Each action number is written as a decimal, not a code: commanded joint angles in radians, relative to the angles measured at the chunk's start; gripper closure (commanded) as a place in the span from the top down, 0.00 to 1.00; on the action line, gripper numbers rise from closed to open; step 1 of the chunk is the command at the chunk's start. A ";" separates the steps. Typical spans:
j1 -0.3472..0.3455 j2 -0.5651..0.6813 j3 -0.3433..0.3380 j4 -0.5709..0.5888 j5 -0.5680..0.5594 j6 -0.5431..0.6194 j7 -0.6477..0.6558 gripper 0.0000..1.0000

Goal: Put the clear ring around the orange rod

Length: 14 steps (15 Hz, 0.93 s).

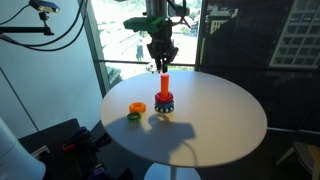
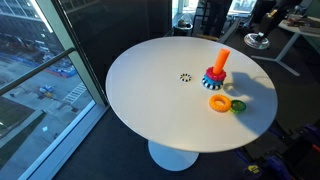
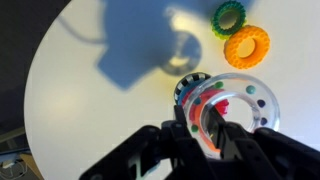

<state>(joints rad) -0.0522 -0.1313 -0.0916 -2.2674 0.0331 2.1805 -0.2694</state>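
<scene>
claw: claw (image 3: 212, 125) comes in from the bottom of the wrist view, fingers pressed onto the clear ring (image 3: 262, 110). It looks like a pinch on the ring's near-left wall, but the exact finger placement is too blurred to call.
clear ring location: up in the claw and off the desk (image 3: 90, 90). It lies roughly flat with its hole facing down. Small, but it can be picked out under the claw in the second exterior view.
orange rod: upright on a round base with stacked rings (image 1: 163, 100), near mid-desk; shows in both exterior views (image 1: 163, 82) (image 2: 221, 62).
key relation: the rod is below and to one side of the claw (image 1: 160, 55), with the claw tips above the rod top. In the wrist view a red patch (image 3: 222, 106) shows inside the ring's hole, which I judge to be part of the red ring on the stack. The rod's long axis is vertical and the ring's hole axis is close to parallel with it.
centring: the red patch sits left of the hole's middle, so the ring is not yet centred over the rod.
step: ring on its way to the rod but not yet lined up over it, as I read it.
next move needs: a sideways move to over the rod, a straight descent, then release.
risk: the rim could catch on the rod top, or the rod could tip.
other items: orange ring (image 3: 246, 46) and green ring (image 3: 230, 16) lie flat on the desk, touching or just beside each other, near the base, clear of the path.
desk mark: dark dotted circle (image 2: 185, 77) beside the stack; can't tell what it is.
surface: round white desk, smooth, strong shadows.
room: tall windows (image 2: 40, 60) with a street far below.
</scene>
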 commanded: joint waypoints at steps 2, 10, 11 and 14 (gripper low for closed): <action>0.014 0.050 0.021 0.090 0.018 -0.032 0.054 0.09; 0.028 0.187 0.053 0.204 -0.009 -0.035 0.155 0.09; 0.028 0.201 0.054 0.215 -0.009 -0.036 0.162 0.09; 0.027 0.240 0.054 0.240 -0.010 -0.032 0.173 0.09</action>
<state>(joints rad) -0.0213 0.0655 -0.0420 -2.0877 0.0398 2.1805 -0.1322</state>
